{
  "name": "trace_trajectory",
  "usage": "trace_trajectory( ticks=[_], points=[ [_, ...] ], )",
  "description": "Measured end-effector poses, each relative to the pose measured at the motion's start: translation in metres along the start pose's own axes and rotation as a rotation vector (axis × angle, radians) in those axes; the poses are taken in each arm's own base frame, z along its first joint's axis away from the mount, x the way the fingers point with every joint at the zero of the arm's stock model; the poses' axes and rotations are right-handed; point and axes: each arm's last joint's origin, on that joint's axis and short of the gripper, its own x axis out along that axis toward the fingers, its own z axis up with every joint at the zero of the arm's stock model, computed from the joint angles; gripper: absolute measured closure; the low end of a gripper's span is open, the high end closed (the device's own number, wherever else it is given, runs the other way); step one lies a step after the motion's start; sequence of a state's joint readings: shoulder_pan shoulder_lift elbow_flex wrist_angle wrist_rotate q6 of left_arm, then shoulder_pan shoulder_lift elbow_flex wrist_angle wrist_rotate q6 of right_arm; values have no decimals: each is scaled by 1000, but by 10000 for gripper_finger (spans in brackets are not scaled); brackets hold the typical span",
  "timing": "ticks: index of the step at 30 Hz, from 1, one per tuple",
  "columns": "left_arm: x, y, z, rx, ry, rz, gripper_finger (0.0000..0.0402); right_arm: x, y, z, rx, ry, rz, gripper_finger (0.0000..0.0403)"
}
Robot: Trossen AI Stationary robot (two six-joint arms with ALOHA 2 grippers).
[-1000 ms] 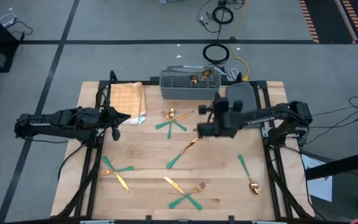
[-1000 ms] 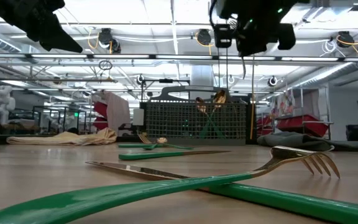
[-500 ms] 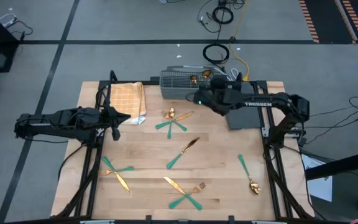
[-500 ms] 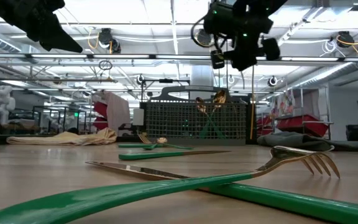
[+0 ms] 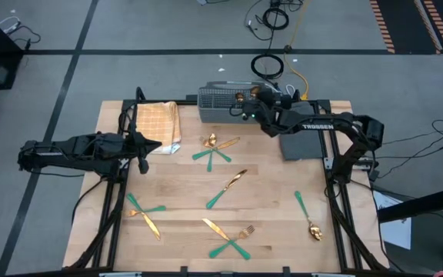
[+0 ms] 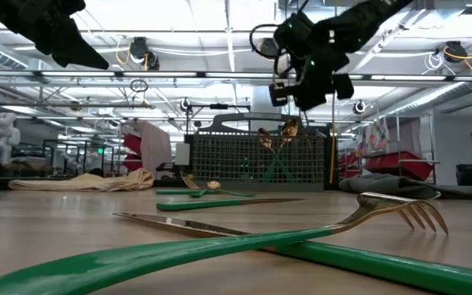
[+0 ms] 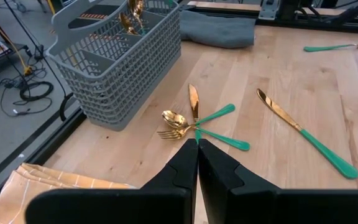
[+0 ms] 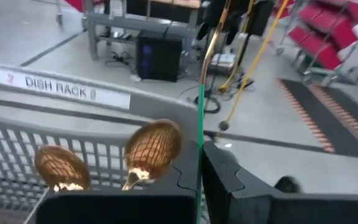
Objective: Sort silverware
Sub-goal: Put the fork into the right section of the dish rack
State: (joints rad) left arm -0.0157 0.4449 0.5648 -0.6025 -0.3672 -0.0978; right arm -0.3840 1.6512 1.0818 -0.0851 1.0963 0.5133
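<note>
You look down on a grey floor [image 5: 129,31] crossed by dark lines, with coiled cables [image 5: 268,65] behind the wooden table [image 5: 268,208]. Bright ceiling lights [image 6: 220,24] hang over red racks [image 6: 388,160].

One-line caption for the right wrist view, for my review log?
Right pincer shut on a green-handled utensil, above the basket holding two gold spoons.

Gold heads, teal-green handles on silverware [image 5: 225,188]. Grey slotted basket [image 5: 223,106]. Tan checked cloth [image 5: 158,126]. Pale wood-grain tabletop [image 5: 268,215]. Dark grey pad [image 5: 301,138] by right arm. Black hand bodies, both arms.
</note>
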Motion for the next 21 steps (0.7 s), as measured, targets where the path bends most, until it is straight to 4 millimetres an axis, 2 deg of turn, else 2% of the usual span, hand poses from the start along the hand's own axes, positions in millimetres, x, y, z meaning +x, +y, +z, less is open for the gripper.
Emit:
trace_trajectory(
  ticks=[8, 15, 21],
  points=[
    [0, 0, 0, 0, 0, 0, 381, 16, -6, -13, 140, -25, 119, 403],
    [0, 0, 0, 0, 0, 0, 381, 20, -15, -33, 153, 9, 107, 403],
    [0, 0, 0, 0, 0, 0, 381, 20, -16, -35, 177, 18, 115, 400]
  ],
)
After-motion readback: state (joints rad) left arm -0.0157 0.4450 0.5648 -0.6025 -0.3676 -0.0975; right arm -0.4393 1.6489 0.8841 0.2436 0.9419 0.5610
